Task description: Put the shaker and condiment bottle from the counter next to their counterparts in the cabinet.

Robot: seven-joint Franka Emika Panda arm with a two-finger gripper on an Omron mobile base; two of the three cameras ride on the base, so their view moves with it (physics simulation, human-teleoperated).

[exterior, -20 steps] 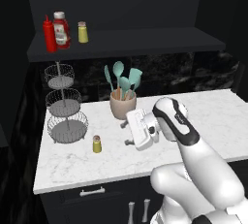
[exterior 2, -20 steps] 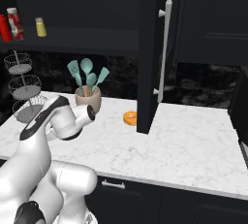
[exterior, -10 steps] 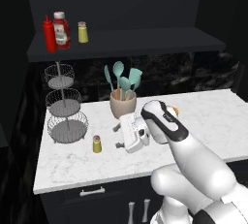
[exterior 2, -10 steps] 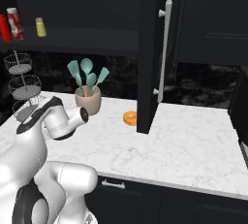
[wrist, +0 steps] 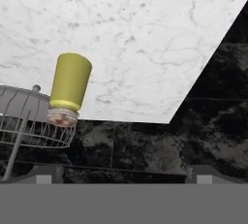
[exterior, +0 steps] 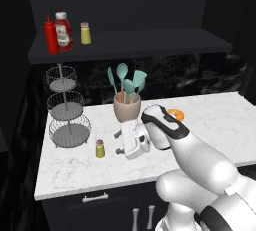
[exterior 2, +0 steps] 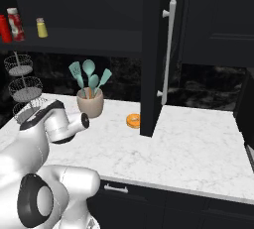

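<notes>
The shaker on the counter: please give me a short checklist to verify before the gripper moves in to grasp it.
1. Shaker upright on the counter: ok.
2. Gripper empty and apart from the shaker: ok.
3. Jaws open wide enough: cannot tell.
4. Shaker centred in the hand view: not ok, it sits toward one side.
5. Basket stand beside the shaker leaves room: cannot tell, they look close.
6. Condiment bottle already on the cabinet shelf by the ketchup: ok.

You see the yellow shaker (exterior: 100,148) upright on the marble worktop (exterior: 70,172), just beside the wire basket stand (exterior: 68,112), and the red condiment bottle (exterior: 51,35) upright on the cabinet shelf (exterior: 150,42).
</notes>
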